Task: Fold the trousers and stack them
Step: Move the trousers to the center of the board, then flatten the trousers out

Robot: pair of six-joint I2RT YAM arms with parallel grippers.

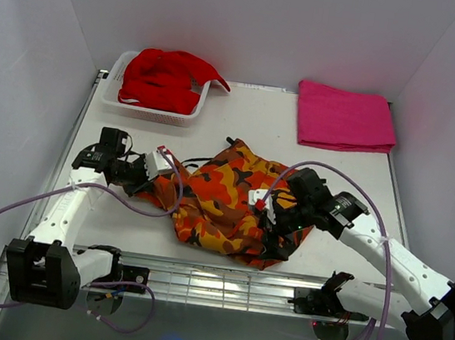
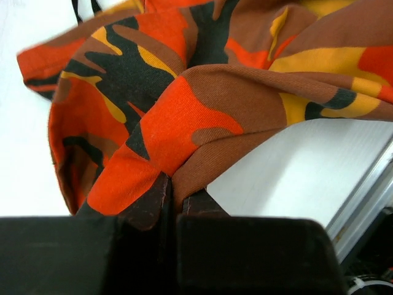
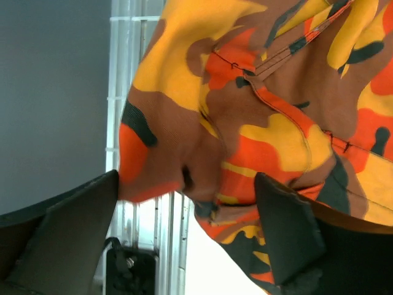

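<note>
Spotter: Basket (image 1: 113, 95) first, at the far left corner of the table (image 1: 258, 132). We see a plain red garment (image 1: 168, 78) heaped in it and spilling over the rim. What do we have nearer?

Checker: Nearer, on the left, we have the left gripper (image 2: 174, 192). In its wrist view we see both fingers (image 2: 150, 209) pressed together on a fold of the trousers (image 1: 223, 203), so it is clamped on the cloth. The white tabletop shows under that fold.

Spotter: And where do we place the trousers themselves?

Checker: We find them bunched in a crumpled heap on the near half of the table, between the two arms. The print is camouflage in orange, red, yellow and black. Their near edge lies close to the metal rail (image 1: 221, 280) along the front.

Spotter: Moving right, then?

Checker: We see the right gripper (image 3: 187, 184) at the right side of the heap. Its jaws stand spread wide, with a hump of cloth and a stitched seam between them. We cannot tell whether either finger touches the fabric, but nothing is pinched.

Spotter: Last, at the far right corner, we note a pink folded cloth (image 1: 345, 117). It lies flat, well apart from the trousers.
</note>
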